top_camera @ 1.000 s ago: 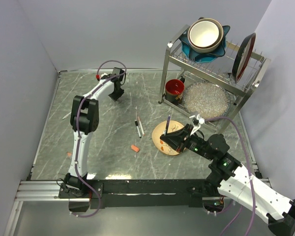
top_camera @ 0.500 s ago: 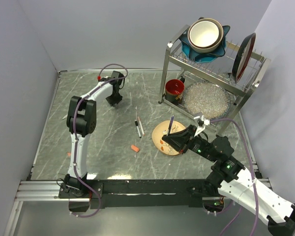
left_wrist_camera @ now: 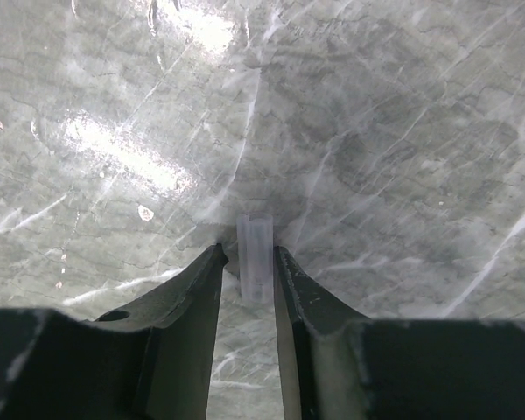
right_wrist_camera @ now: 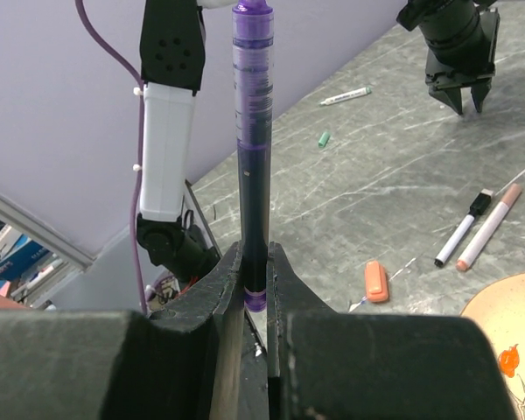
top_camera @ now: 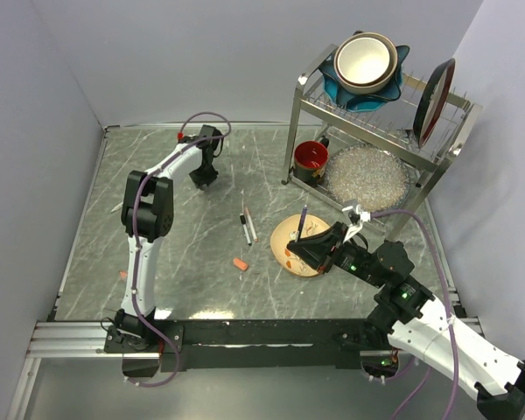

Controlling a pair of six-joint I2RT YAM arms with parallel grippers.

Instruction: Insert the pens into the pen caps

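- Far back on the grey marble table, my left gripper stands narrowly parted astride a clear stubby plastic cap, one finger touching it.
- My right gripper pinches a purple-barrelled pen upright by the tan round plate.

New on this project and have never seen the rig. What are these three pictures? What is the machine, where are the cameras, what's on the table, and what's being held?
The machine is two small robot arms bolted at the near edge of a table. One picture looks down from above and behind them. The other two come from a camera on each wrist, so each shows its own fingers. The right gripper is clamped on a purple pen, held upright near a tan plate. The left gripper, at the far side, straddles a small clear cap, with a gap showing on one side. Two pens and an orange cap lie on the table. A dish rack stands at the right.
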